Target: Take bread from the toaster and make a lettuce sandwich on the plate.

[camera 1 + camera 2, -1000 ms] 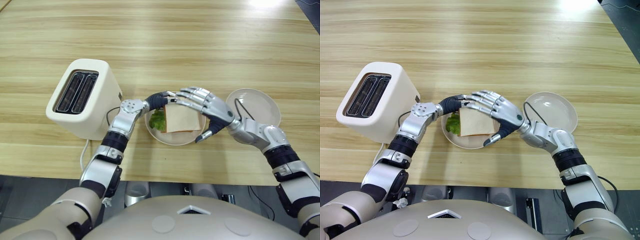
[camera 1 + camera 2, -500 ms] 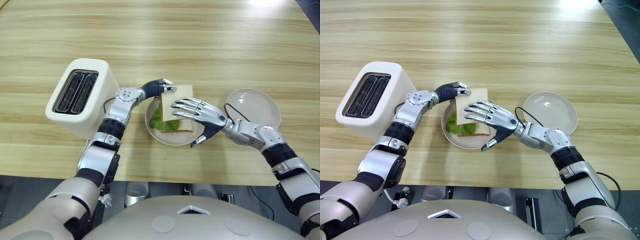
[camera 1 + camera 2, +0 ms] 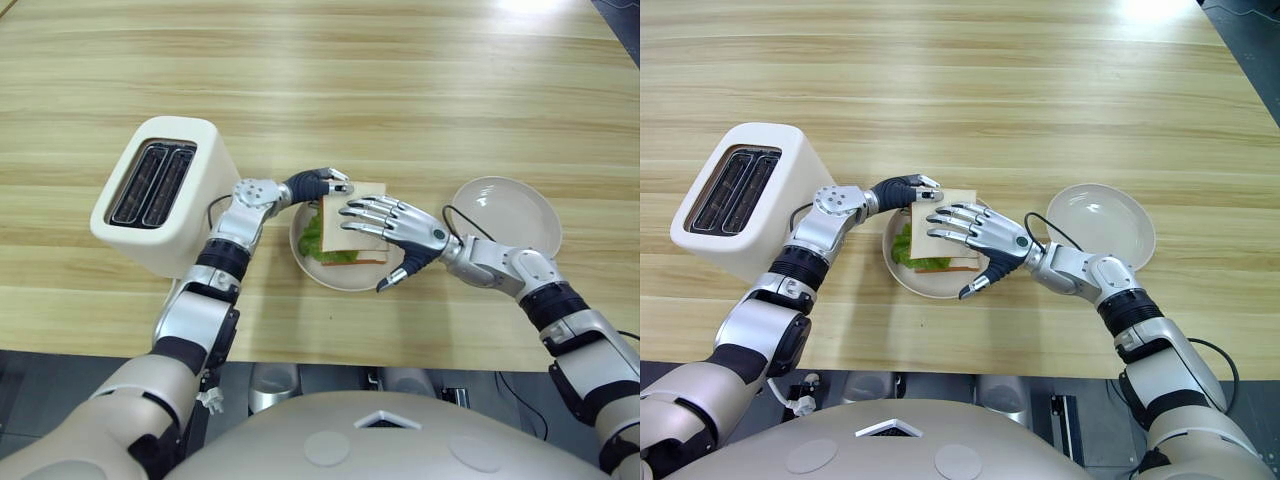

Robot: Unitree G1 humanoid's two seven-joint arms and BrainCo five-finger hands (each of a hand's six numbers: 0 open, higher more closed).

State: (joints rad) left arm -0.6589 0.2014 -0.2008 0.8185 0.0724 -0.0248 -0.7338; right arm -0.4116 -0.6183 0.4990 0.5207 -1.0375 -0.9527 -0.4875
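Note:
A cream toaster (image 3: 165,195) stands at the left with two dark slots. Right of it, a beige plate (image 3: 345,283) holds a bottom bread slice (image 3: 368,259) with green lettuce (image 3: 317,240) on it. A top bread slice (image 3: 340,215) lies over the lettuce, shifted toward the far side. My left hand (image 3: 318,183) pinches that slice's far left corner. Spread flat and open, my right hand (image 3: 395,222) rests over the slice's right half, fingers pointing left.
A second, empty plate (image 3: 510,210) sits to the right of the sandwich plate. The toaster's white cord (image 3: 166,310) runs off the table's near edge. Bare wooden table (image 3: 400,90) stretches beyond the plates.
The left hand pulled the top slice toward the far side, uncovering lettuce, then eased it back down a little. The right hand moved lower over the slice.

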